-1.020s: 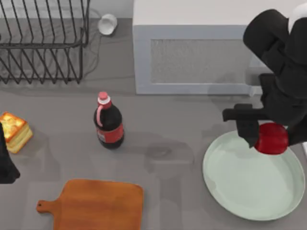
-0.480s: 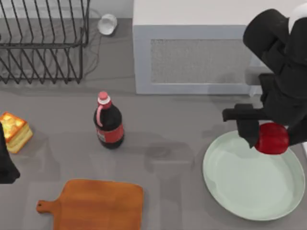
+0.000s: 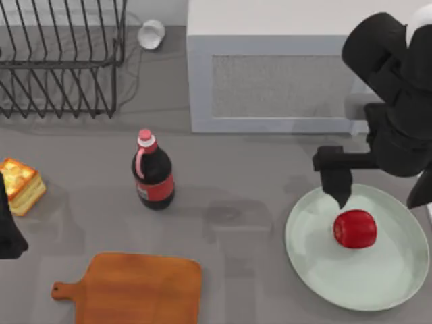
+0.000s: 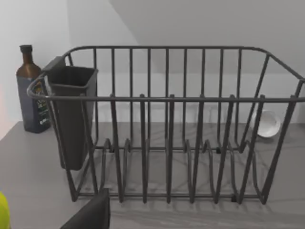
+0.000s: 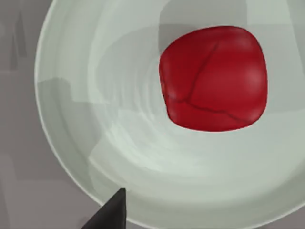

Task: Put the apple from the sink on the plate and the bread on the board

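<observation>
The apple [image 3: 355,229] is seen lying on the plate [image 3: 310,263] at the bench's right, free of any grip. The right gripper [image 3: 378,196] is held above it with fingers spread. The bread [image 3: 20,184] sits at the left edge — apart from the board [image 3: 138,289].

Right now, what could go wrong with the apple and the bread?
The round apple lies loose on the plate, under the open right claw; it might roll toward the shallow rim. The bread sits at the table's left edge beside the left arm, off the board; a clumsy grab could push it off.
</observation>
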